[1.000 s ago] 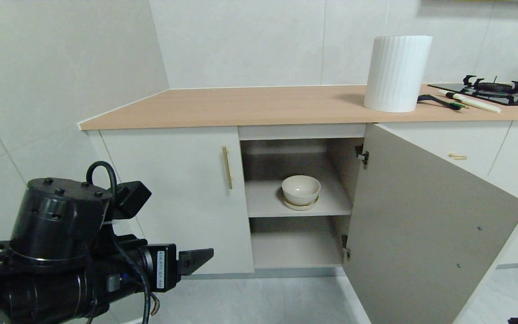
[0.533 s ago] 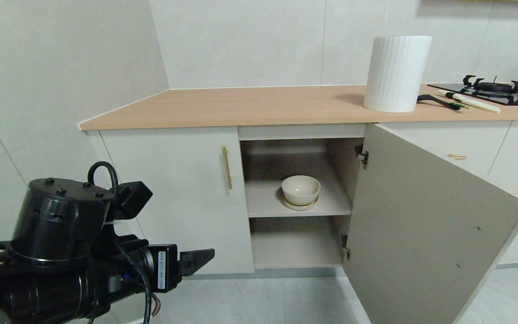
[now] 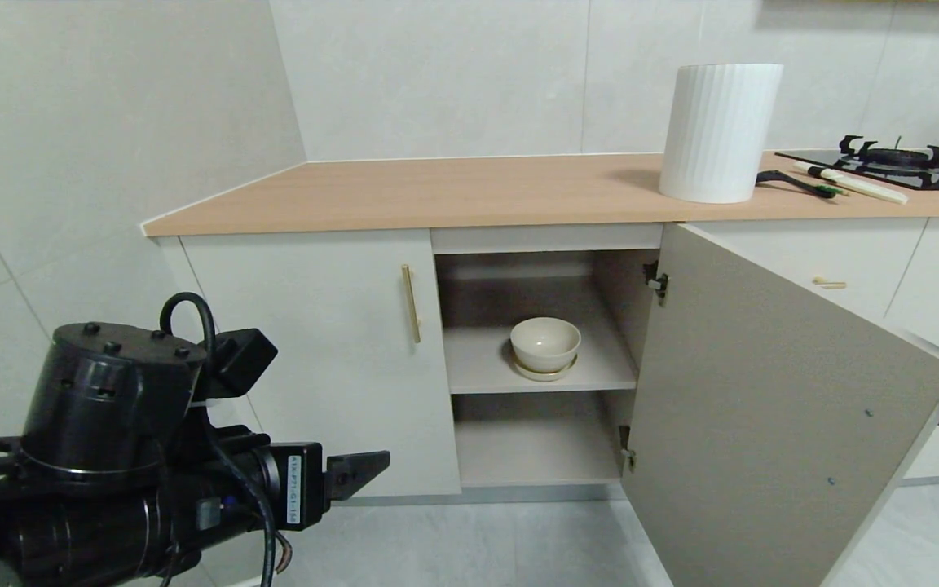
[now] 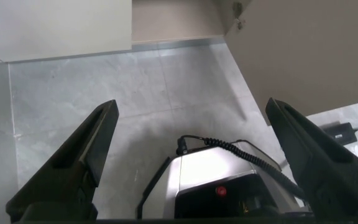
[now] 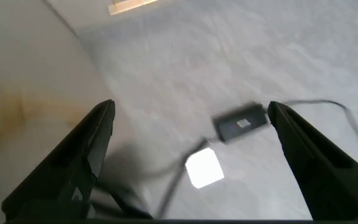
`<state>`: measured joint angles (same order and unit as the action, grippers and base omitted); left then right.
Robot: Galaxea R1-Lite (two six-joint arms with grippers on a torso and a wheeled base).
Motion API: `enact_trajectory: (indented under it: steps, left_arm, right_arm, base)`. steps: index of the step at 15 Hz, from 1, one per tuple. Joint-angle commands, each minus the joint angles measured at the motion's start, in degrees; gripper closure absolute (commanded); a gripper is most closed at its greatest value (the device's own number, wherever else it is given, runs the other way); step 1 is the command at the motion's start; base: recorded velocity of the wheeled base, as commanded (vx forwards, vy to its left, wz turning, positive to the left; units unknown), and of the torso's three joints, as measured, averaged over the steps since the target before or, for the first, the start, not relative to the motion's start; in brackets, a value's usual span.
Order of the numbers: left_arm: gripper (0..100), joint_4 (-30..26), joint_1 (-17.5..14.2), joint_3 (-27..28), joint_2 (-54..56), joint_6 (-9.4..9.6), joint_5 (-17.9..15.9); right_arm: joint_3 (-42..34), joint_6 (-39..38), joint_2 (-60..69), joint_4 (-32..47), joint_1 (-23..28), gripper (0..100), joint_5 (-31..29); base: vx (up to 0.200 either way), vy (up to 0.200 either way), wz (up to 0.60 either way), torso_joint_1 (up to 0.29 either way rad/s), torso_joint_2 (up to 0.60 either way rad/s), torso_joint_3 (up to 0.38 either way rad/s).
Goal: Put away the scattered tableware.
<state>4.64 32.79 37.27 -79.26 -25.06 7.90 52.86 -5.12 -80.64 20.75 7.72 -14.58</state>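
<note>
Countertop: a long light-brown wooden countertop (image 3: 437, 191) ran across the upper middle of the head view.
Door: a white cabinet door (image 3: 771, 424) with a grey inner face stood swung open at lower right, baring two shelves.
Left gripper: the dark two-fingered left gripper (image 4: 191, 109) sat at the lower left of the head view, low down, with its fingers spread wide and nothing between them.
Right gripper: the right gripper (image 5: 191, 107) had its fingers parted and empty over the grey floor; it sat at the right edge of the head view, just past the open door's outer edge.
Container: a tall white ribbed cylinder (image 3: 719, 133) stood upright on the countertop, upper right.
Bowl: a cream ceramic bowl (image 3: 545, 341) sat on a small cream saucer (image 3: 543, 374) on the upper shelf (image 3: 482, 367), centre frame.
Utensils: long slim black and cream utensils (image 3: 848, 183) lay on the countertop at far right, beside a black gas hob (image 3: 901, 159).
Progress: bowl and saucer looked stored; the utensils seemingly remained, and the door was unshut.
Hidden: the hob and right gripper were cut off at the head view's right edge, and what kind of utensils they were was hard to tell.
</note>
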Motion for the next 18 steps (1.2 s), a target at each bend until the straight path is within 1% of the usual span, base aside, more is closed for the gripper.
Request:
enact_trajectory:
  steps: [1,4,7,11,12,13,16,18]
  left_arm:
    - [0,0.0,0.0,0.0,0.0,0.02,0.0]
    - [0,0.0,0.0,0.0,-0.1,0.02,0.0]
    - [0,0.0,0.0,0.0,-0.1,0.02,0.0]
    - [0,0.0,0.0,0.0,0.0,0.02,0.1]
    - [0,0.0,0.0,0.0,0.0,0.02,0.1]
    - [0,0.0,0.0,0.0,0.0,0.02,0.1]
    - [0,0.0,0.0,0.2,0.2,-0.07,0.0]
    - [0,0.0,0.0,0.3,0.2,-0.07,0.1]
  right_arm:
    - [-0.3,-0.9,-4.0,-0.9,0.1,0,1.0]
    - [-0.1,-1.5,-4.8,-1.1,-0.2,0,2.6]
    - [-0.4,-3.4,-4.7,-1.1,-2.9,0,3.8]
    - [-1.0,-8.0,-4.7,-1.1,-9.7,0,3.8]
    - [-1.3,-8.5,-4.7,-1.1,-10.6,0,3.8]
    - [-1.6,-9.5,-4.6,-1.3,-13.3,0,3.8]
    - [-2.8,-12.7,-4.9,-3.3,-18.4,0,3.7]
    - [-2.6,-14.0,-6.0,-5.1,-23.3,0,3.7]
  base:
    - [0.000,0.000,0.00,0.000,0.00,0.000]
    - [0.000,0.000,0.00,0.000,0.00,0.000]
    - [0.000,0.000,0.00,0.000,0.00,0.000]
    - [0.000,0.000,0.00,0.000,0.00,0.000]
    - [0.000,0.000,0.00,0.000,0.00,0.000]
    - [0.000,0.000,0.00,0.000,0.00,0.000]
    - [0.000,0.000,0.00,0.000,0.00,0.000]
    - [0.000,0.000,0.00,0.000,0.00,0.000]
